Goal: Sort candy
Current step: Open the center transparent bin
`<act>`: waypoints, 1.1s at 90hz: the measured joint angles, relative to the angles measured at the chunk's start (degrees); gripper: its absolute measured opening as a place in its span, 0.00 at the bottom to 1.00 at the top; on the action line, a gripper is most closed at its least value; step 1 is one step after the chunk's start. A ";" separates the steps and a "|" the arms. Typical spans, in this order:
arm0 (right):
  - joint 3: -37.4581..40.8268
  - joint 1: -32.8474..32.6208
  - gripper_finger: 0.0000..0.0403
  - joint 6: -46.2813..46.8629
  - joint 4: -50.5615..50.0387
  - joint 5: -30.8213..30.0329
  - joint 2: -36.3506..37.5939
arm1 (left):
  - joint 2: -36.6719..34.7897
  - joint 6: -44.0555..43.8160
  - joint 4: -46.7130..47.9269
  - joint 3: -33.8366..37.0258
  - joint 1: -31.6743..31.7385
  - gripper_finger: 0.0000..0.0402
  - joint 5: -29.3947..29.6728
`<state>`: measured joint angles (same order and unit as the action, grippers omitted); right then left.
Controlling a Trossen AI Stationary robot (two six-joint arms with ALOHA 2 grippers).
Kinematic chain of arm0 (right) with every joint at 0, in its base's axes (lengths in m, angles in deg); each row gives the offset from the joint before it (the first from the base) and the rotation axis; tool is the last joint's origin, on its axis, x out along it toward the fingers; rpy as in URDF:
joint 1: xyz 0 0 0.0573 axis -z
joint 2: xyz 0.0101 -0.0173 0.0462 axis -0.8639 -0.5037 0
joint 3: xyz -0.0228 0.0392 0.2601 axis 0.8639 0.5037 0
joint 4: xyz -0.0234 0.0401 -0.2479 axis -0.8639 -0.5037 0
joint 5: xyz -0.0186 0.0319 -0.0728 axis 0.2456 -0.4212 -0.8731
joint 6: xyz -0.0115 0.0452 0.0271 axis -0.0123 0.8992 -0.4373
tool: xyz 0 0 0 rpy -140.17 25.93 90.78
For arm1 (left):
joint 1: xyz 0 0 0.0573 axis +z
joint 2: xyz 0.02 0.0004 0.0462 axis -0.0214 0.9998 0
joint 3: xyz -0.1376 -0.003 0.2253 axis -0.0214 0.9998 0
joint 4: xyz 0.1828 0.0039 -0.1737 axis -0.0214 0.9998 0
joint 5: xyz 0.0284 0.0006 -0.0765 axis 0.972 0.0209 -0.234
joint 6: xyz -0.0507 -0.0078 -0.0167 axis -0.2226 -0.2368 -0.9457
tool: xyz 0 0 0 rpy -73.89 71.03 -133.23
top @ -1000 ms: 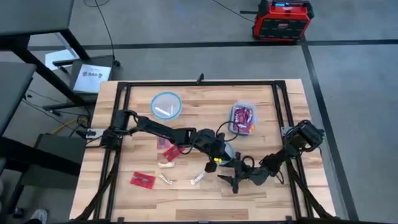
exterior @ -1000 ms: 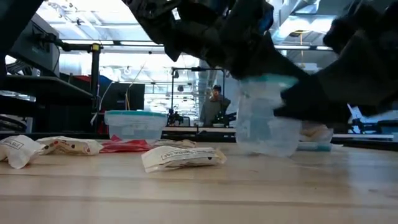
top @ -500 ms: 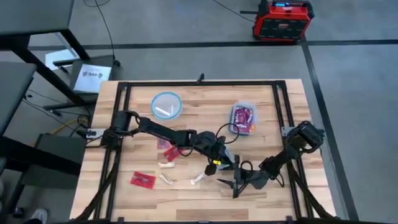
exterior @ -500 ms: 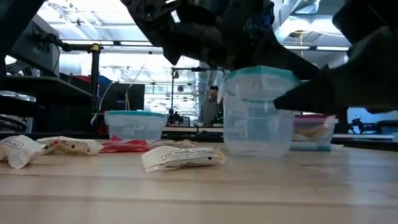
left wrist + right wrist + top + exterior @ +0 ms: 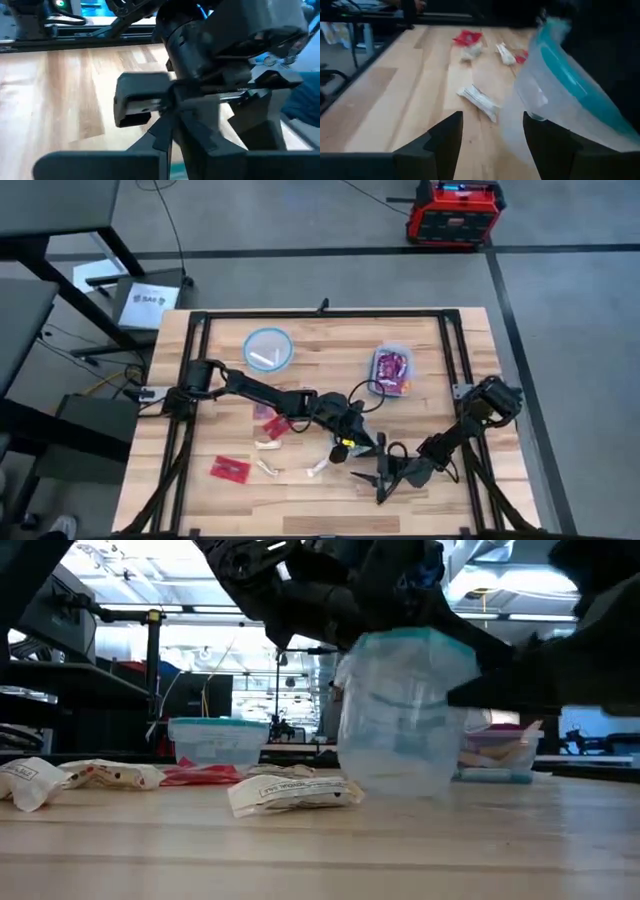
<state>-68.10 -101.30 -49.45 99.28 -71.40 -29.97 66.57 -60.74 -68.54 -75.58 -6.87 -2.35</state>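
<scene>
A clear round container with a teal rim (image 5: 400, 720) (image 5: 555, 100) stands tilted near the table's middle front. My left gripper (image 5: 355, 442) is shut on it from above. Just beyond it toward the near edge, my right gripper (image 5: 492, 125) (image 5: 372, 483) is open and holds nothing; its fingers point toward the container and the candy. Candy lies flat on the wood to the left: white sticks (image 5: 477, 102) (image 5: 316, 468) (image 5: 265, 445), a red packet (image 5: 229, 469) and another red one (image 5: 272, 425). My left gripper has the container by its teal rim (image 5: 410, 640), coming from above. Its dark body hides the place of contact, so the kind of hold does not show. The container is tipped, its mouth leaning toward the table's right. Whether its base touches the wood, I cannot tell.
A round blue-rimmed container (image 5: 267, 348) with a white stick stands far left. A rectangular one (image 5: 392, 370) with red and purple candy stands far right. The black frame rails (image 5: 320, 315) run along the table's far edge and sides.
My left gripper has gone a little toward the near edge with the container. Half a second ago the container stood upright; now it is tipped and sits slightly farther left. My right gripper has drawn back a little toward the near edge, still open.
</scene>
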 joint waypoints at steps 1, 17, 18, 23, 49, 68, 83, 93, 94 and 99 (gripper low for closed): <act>-0.18 -0.09 0.48 -0.67 0.00 0.05 0.00 | 0.00 -0.16 0.03 -0.01 -0.01 0.03 0.04; -1.02 -0.31 0.48 -2.90 1.79 -0.90 0.72 | 0.83 1.45 1.63 0.12 0.37 0.03 3.81; -0.96 -0.24 0.48 -3.23 1.76 -1.15 0.71 | 1.02 1.27 1.93 0.22 0.43 0.03 3.65; -0.93 -0.19 0.48 -2.98 1.51 -1.65 0.75 | 1.61 1.62 2.89 0.88 0.62 0.03 3.36; -0.75 -1.36 0.48 -3.70 -0.01 -2.14 0.55 | 0.75 1.69 2.54 0.22 0.51 0.03 2.91; -0.84 -3.39 0.48 -13.34 -0.67 -7.93 6.09 | -1.74 3.49 7.50 -2.83 0.51 0.03 2.46; -0.79 -5.62 0.48 -16.58 -7.21 -11.06 13.16 | -7.41 8.27 18.30 -6.04 0.51 0.03 7.02; -0.80 -6.89 0.48 -14.87 -15.80 -11.95 17.46 | -11.26 9.90 23.85 -6.85 0.58 0.03 9.07; -0.80 -6.99 0.48 -14.27 -16.71 -11.94 17.80 | -11.58 9.93 24.25 -6.88 0.58 0.03 9.14; -0.77 -7.65 0.48 -9.20 -20.90 -11.93 19.52 | -13.04 9.74 26.81 -6.95 0.56 0.03 9.17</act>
<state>-68.87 -108.95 -58.65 78.38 -83.33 -10.45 53.53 -51.00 -41.73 -82.52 -6.31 6.82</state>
